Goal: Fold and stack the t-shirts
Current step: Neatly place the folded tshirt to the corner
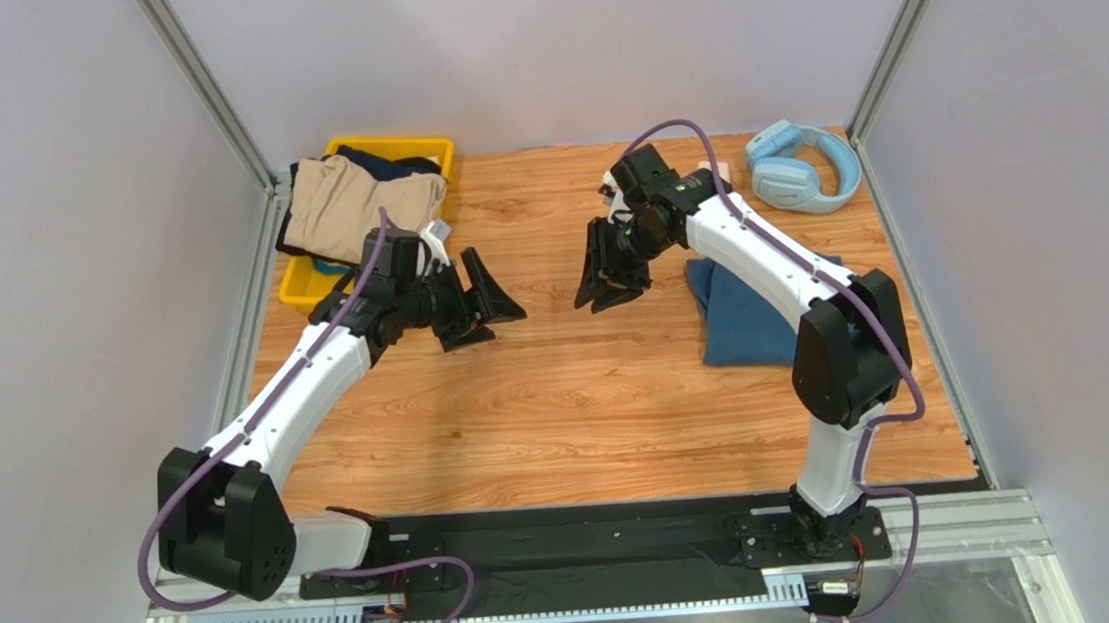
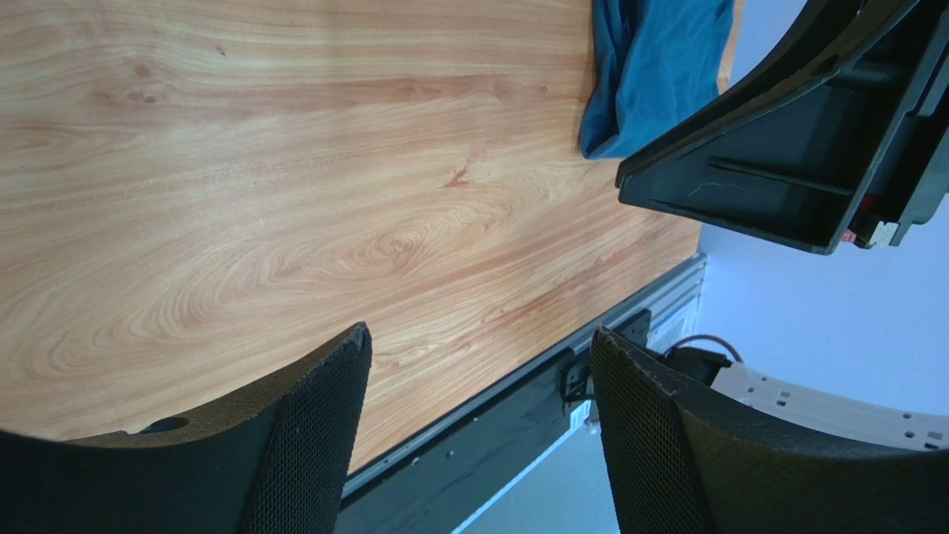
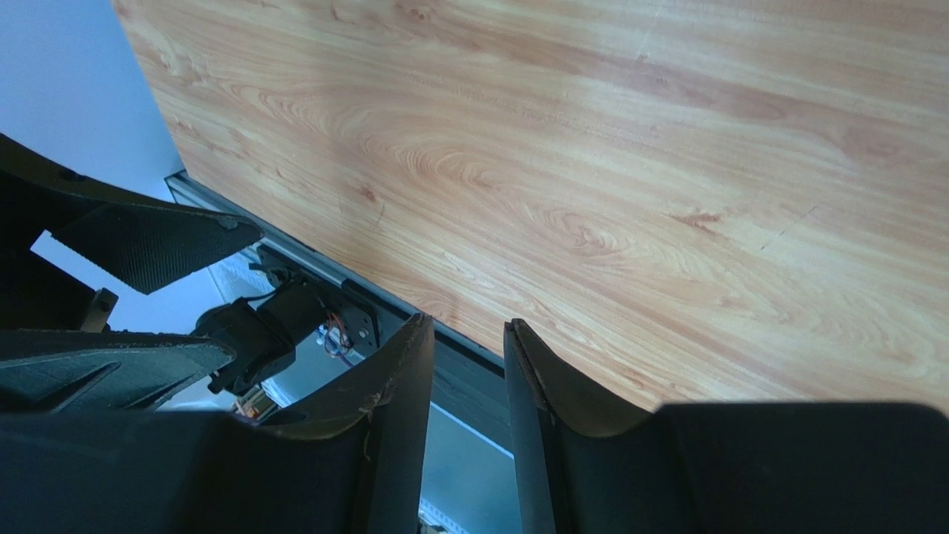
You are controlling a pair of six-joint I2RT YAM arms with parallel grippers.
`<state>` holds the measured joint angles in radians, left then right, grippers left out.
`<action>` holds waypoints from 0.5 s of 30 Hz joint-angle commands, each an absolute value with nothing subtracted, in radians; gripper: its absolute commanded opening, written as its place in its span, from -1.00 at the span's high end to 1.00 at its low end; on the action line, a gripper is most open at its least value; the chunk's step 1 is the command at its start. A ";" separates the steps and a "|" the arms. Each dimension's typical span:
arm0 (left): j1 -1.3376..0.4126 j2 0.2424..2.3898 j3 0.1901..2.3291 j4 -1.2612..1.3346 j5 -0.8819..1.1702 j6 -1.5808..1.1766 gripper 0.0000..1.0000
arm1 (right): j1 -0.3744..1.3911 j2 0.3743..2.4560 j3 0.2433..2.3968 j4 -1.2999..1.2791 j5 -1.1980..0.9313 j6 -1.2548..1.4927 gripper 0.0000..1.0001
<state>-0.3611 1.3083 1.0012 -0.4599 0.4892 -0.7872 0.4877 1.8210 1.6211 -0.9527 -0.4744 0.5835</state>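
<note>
Left gripper (image 1: 486, 318), fingers wide apart, and right gripper (image 1: 605, 295), fingers narrowly parted, are held empty over the table (image 1: 569, 401). A folded teal shirt (image 1: 743, 328) is laid at the right. A tan shirt (image 1: 356, 209) and a navy garment (image 1: 389, 161) are heaped in the yellow bin (image 1: 299, 284), far left. Step judged: fetching the next shirt; a reach into the bin is called for.

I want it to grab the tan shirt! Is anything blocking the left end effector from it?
Nothing visible blocks it. The left end effector hangs open over bare table, just right of the bin. The tan shirt lies heaped on top, spilling over the rim.
</note>
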 commanded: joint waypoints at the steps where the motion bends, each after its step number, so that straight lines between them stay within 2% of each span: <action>1: -0.345 1.319 1.045 -0.451 0.500 -0.795 -0.57 | 0.477 1.870 1.693 -0.950 -0.486 0.584 0.30; 15: -0.298 1.335 1.045 -0.457 0.520 -0.782 -0.57 | 0.486 1.962 1.793 -0.991 -0.499 0.589 0.31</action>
<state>-0.3107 1.3319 1.0180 -0.4618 0.4931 -0.7868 0.4793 1.9453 1.7344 -0.9741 -0.4820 0.5838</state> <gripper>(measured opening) 0.786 0.349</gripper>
